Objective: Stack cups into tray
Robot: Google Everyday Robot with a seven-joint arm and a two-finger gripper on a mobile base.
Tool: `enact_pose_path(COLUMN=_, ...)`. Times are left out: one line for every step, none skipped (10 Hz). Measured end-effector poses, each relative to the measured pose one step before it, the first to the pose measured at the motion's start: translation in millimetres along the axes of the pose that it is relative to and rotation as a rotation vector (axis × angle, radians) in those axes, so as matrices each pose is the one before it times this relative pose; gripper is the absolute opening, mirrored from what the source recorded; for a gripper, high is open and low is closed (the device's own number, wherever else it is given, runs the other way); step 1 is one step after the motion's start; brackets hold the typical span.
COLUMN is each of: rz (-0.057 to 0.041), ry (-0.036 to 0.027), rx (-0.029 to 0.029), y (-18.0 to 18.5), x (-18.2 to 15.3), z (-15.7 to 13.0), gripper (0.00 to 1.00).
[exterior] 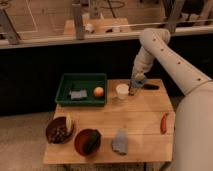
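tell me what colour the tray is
Dark green tray, seen best in the camera view. The gripper is right of it, by the white cup.

The gripper [135,89] hangs right of centre, just beside the white cup [122,91]. Bare desk [135,115] runs across mid-frame, between the tray [82,76] upper left and bowls [60,130] lower left. An orange [98,92] fills the tray's right end.

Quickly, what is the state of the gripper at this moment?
Gripper: down beside the white cup, on its right in the picture; it is closed, but whether it is holding something cannot be told.
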Motion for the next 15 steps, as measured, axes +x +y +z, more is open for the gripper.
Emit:
enact_pose_path(rz=-0.00302, ry=-0.01782, rx=0.00441, y=0.32, x=-5.37, z=2.57, gripper=0.0)
enact_pose_path(rz=0.00287, ry=0.0009, rx=-0.0005, y=0.6, x=1.82, z=0.09, gripper=0.0)
enact_pose_path(rz=0.00156, ry=0.00003, rx=0.00034, y=0.36, x=1.01, z=-0.32, gripper=0.0)
enact_pose_path(rz=-0.00116, ry=-0.00018, rx=-0.00038, y=-0.24, x=-0.79, z=0.28, gripper=0.0)
enact_pose_path(rz=-0.0023, ry=-0.00081, rx=-0.00048, y=-0.44, x=-1.66, z=0.38, gripper=0.0)
enact_pose_path(rz=0.00068, ry=0.00005, rx=-0.00001, y=0.14, x=0.43, z=-0.07, gripper=0.0)
enact_pose_path(rz=0.01744, ry=-0.00918, rx=0.00333, y=-0.47, x=2.59, z=1.44, gripper=0.0)
enact_pose_path(rz=0.05024, ry=-0.01866, rx=0.00773, y=-3.09, x=5.52, z=2.38, gripper=0.0)
enact_pose_path(rz=0.06005, ry=-0.01053, rx=0.00632, y=-4.18, x=5.75, z=1.45, gripper=0.0)
enact_pose_path(rz=0.11977, ry=-0.01522, rx=0.01118, y=-9.47, x=5.63, z=1.57, gripper=0.0)
enact_pose_path(rz=0.10564, ry=-0.02228, rx=0.00728, y=-8.46, x=1.46, z=-0.01, gripper=0.0)
enact_pose_path(rz=0.09637, ry=-0.02112, rx=0.00735, y=-10.6, x=3.17, z=-1.84, gripper=0.0)
enact_pose_path(rz=0.0443, ry=-0.00691, rx=-0.00242, y=-6.48, x=0.41, z=0.18, gripper=0.0)
enact_pose_path(rz=0.01628, ry=-0.00963, rx=-0.00745, y=-3.51, x=-8.14, z=5.13, gripper=0.0)
enact_pose_path(rz=0.01549, ry=-0.00709, rx=-0.00794, y=0.87, x=-1.41, z=2.86, gripper=0.0)
